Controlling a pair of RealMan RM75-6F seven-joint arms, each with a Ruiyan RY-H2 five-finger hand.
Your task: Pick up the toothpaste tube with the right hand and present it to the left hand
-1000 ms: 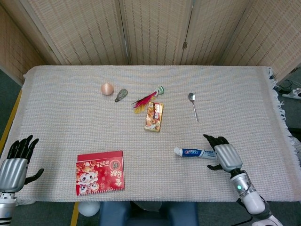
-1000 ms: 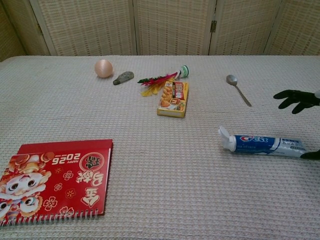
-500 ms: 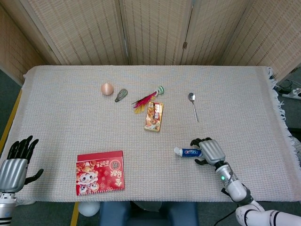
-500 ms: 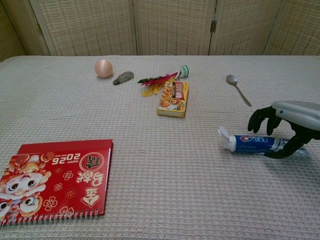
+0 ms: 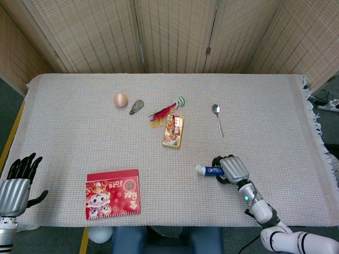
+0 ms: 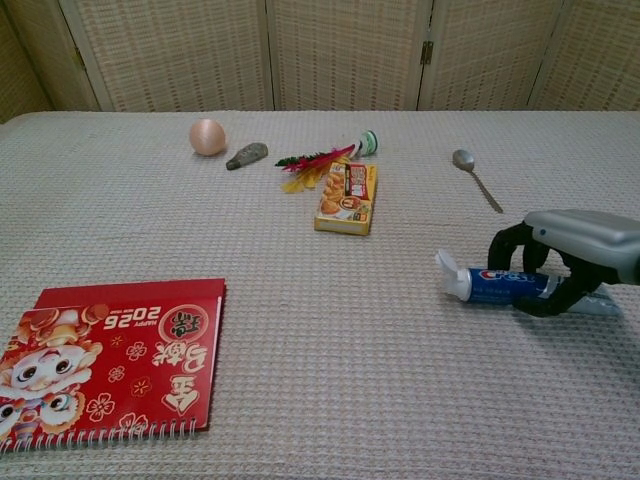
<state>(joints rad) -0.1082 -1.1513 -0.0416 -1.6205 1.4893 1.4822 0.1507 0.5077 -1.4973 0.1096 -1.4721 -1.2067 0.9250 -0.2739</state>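
The toothpaste tube (image 5: 207, 170) (image 6: 488, 285), blue and white with a white cap pointing left, lies on the woven cloth at the front right. My right hand (image 5: 233, 169) (image 6: 575, 240) covers its rear half. The dark fingers curl over the far side and the thumb presses the near side, so the tube is gripped while still lying on the table. The tube's tail is hidden under the hand in the head view. My left hand (image 5: 16, 188) hovers off the table's front left corner with fingers spread and nothing in it; the chest view does not show it.
A red calendar (image 5: 113, 193) (image 6: 110, 350) lies at the front left. In the middle sit a yellow snack box (image 5: 173, 130), a feathered shuttlecock (image 5: 164, 111), a small grey-green object (image 5: 136, 107) and a peach ball (image 5: 121, 99). A spoon (image 5: 217, 119) lies behind the tube.
My right hand slid left along the tube and its fingers closed around it. The tube, the left hand and the other objects have stayed put.
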